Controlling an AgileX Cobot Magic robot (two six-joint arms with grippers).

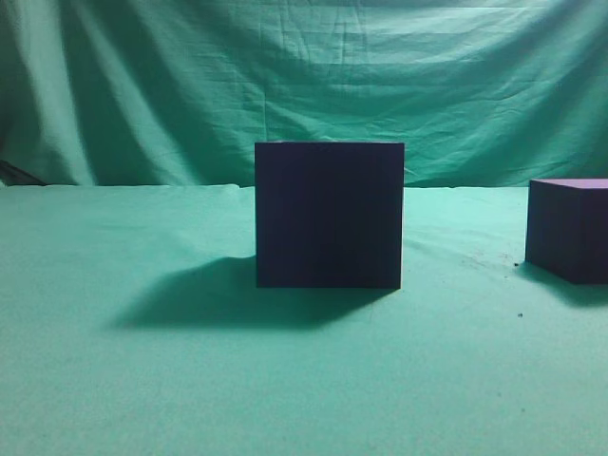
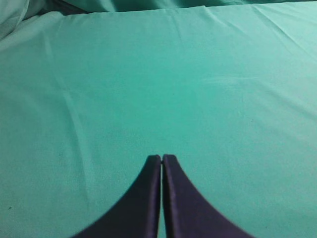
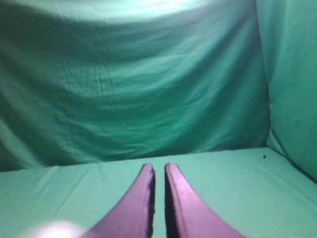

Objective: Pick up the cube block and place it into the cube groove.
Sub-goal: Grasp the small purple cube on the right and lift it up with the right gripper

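The cube groove (image 1: 329, 214), a large very dark navy-purple box, stands in the middle of the green cloth in the exterior view, its square front facing the camera. The cube block (image 1: 570, 228), a smaller dark purple cube, sits at the right edge of that view, partly cut off. Neither gripper shows in the exterior view. My left gripper (image 2: 162, 157) is shut and empty over bare green cloth. My right gripper (image 3: 159, 166) has its jaws almost together with a thin gap, holding nothing, and points at the green backdrop. Neither wrist view shows the block or the box.
Green cloth (image 1: 190, 380) covers the table and a wrinkled green backdrop (image 1: 304, 76) hangs behind it. The box casts a shadow (image 1: 218, 299) to its front left. In the right wrist view a green side curtain (image 3: 292, 74) hangs at the right.
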